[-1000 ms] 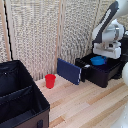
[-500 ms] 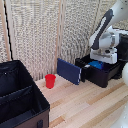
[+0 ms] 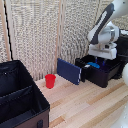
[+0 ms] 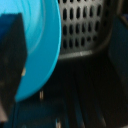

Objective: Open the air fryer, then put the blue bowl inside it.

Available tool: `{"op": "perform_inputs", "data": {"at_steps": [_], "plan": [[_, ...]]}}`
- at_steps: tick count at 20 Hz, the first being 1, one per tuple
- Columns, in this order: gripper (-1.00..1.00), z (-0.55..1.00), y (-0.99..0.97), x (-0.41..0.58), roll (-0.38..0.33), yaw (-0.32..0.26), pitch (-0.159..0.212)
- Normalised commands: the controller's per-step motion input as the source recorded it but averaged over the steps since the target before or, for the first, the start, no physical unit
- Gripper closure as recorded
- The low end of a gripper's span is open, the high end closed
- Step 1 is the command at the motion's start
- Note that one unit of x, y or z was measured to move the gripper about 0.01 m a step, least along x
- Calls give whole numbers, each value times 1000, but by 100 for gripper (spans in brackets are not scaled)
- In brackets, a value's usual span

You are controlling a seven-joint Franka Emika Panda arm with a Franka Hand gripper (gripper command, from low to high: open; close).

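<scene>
While one dark finger point(image 4: 11, 60) lies against the blue bowl point(image 4: 37, 50), the gripper point(image 3: 102, 55) is part open and no longer holds it; the bowl rests in the air fryer's point(image 3: 102, 70) open drawer with its slotted black basket.

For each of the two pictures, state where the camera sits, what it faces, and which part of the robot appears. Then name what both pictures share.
Exterior view: off the arm, across the wooden table top, facing the screen wall; shows the red cup, blue panel, crate, open air fryer and the white arm with its gripper above the drawer.
Wrist view: on the wrist, close over the drawer's slotted basket; a dark finger shows beside the bowl.
Shared: bowl and air fryer.
</scene>
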Motion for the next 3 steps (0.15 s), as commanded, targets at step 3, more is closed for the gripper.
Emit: {"op": "perform_inputs", "data": {"at_steps": [3], "plan": [[-100, 946, 0, 44, 33, 21, 29]]}}
